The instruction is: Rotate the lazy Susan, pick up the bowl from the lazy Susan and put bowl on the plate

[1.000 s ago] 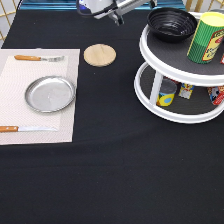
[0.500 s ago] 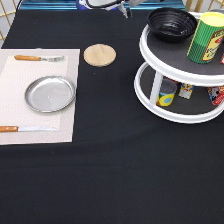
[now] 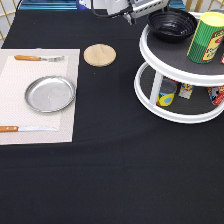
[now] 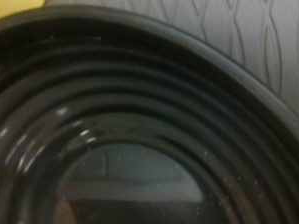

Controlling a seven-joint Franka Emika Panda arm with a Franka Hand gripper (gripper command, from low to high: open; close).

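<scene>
Up top, claw (image 3: 131,16) hung just beside the bowl (image 3: 171,23) on its exterior-left; couldn't tell how far its fingers were apart or whether it held anything. Bowl sat on lazy Susan (image 3: 165,57) top tier. Plate (image 3: 50,93) lay well apart, toward exterior bottom-left, on placemat (image 3: 20,75).

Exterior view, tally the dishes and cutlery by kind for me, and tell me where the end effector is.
Bowls: 1, the black bowl on the lazy Susan top tier.
Plates: 1, the metal plate on the placemat.
Orange-handled utensils: 2, the upper utensil and the lower utensil.
Total: 4.
The end effector is at the exterior view's top, just left of the bowl.
</scene>
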